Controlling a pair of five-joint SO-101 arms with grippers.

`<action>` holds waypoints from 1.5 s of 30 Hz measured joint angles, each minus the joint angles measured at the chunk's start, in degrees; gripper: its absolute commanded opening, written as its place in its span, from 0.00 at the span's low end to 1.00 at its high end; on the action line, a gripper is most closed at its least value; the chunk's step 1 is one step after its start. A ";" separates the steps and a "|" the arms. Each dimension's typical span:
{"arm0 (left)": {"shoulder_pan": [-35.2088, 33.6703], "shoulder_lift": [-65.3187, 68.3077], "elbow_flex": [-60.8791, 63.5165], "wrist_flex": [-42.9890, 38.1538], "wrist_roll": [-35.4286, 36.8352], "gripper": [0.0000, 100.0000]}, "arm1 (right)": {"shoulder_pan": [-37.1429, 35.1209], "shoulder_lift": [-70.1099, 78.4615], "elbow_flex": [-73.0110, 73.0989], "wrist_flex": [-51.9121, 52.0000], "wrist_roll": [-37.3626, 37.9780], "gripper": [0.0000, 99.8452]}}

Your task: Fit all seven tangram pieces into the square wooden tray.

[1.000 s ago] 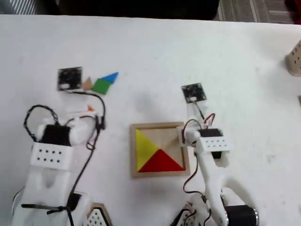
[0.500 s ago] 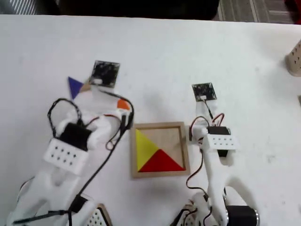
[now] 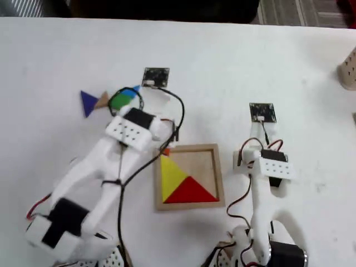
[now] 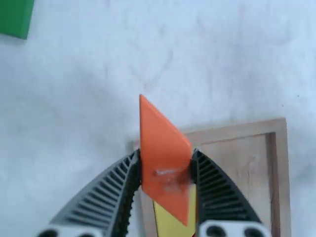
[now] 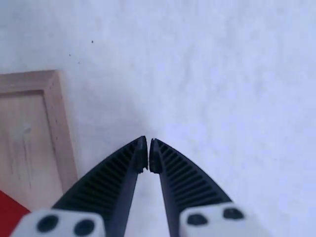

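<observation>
Presently the left gripper (image 4: 164, 160) is gripping the orange piece (image 4: 160, 133) between its jaws, hanging over the far left corner of the wooden tray (image 3: 189, 149). The yellow triangle (image 3: 171, 173) and red triangle (image 3: 190, 192) are lying seated inside. The right gripper (image 5: 148, 154) is sitting just beside the tray's right rim, jaws pressed together on nothing. Judged step: delivering the third piece. The next move is calling for squaring it to bare wood, then lowering.
</observation>
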 measured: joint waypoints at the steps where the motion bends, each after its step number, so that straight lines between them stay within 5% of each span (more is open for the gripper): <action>1: 0.00 1.32 -0.09 -1.05 1.23 0.09 | -0.09 0.00 0.00 0.00 0.00 0.02; 8: 0.18 3.87 -0.44 -2.73 9.14 0.09 | -0.09 0.00 0.00 0.00 0.00 0.02; 16: 8.53 4.31 0.79 -2.81 22.86 0.10 | -0.09 0.00 0.00 0.00 0.00 0.02; 26: 10.37 4.31 2.11 -2.81 20.04 0.10 | 0.00 0.00 0.00 0.00 0.97 0.02; 34: 10.37 4.31 2.11 0.18 16.70 0.40 | -0.09 0.00 0.00 0.00 2.46 0.02; 45: 10.37 4.31 2.11 3.25 16.44 0.41 | -0.09 0.00 0.00 0.00 2.46 0.02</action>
